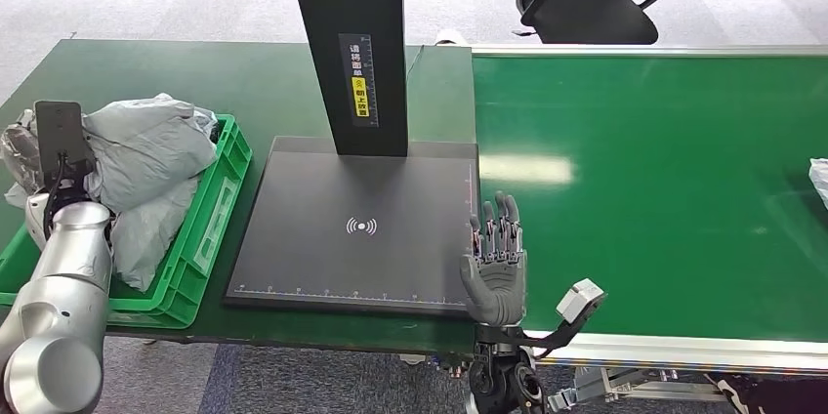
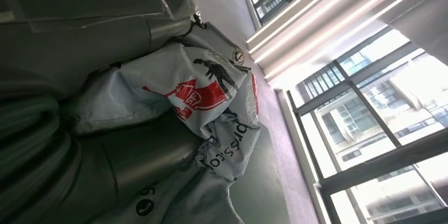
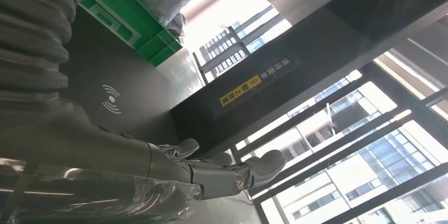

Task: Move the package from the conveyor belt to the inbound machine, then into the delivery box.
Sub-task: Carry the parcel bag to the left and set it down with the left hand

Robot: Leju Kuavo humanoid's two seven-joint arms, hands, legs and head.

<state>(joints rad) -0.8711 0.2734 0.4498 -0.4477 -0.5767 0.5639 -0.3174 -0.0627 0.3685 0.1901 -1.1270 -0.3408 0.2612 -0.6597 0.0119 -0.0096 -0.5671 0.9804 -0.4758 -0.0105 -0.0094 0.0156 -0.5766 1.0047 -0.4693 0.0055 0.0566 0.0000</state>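
- The left robot hand (image 2: 79, 145) is seen close up in the left wrist view, pressed among crumpled grey mailer bags; whether one is grasped or the fingers are merely resting against the plastic cannot be told.
- In the head view the left arm (image 1: 59, 316) is raised over the green delivery box (image 1: 210, 228), with the wrist camera (image 1: 61, 136) standing before the bags, so the hand itself is masked there.
- A grey package with red and black print (image 2: 195, 94) is held against the left hand; it is judged to be at or over the delivery box, which fits the final step of the task.
- Further grey packages (image 1: 146, 165) are heaped in the box, spilling above its rim, presumably as earlier deliveries.
- The right robot hand (image 1: 496, 263) is held released, fingers straight and together, pointing upward at the seam between the inbound machine's scanning plate (image 1: 361, 228) and the conveyor belt (image 1: 664, 189); nothing is held in it, and it is judged to be parked in readiness for the next parcel.
- The scanning plate is bare, so nothing is waiting to be registered.
- A pale object (image 1: 818, 180) is cut off at the belt's far right edge; it may be another package, but too little is visible.
- The machine's black column (image 1: 347, 43) is cropped at the top, and its yellow label (image 1: 361, 97) is too small to be read.
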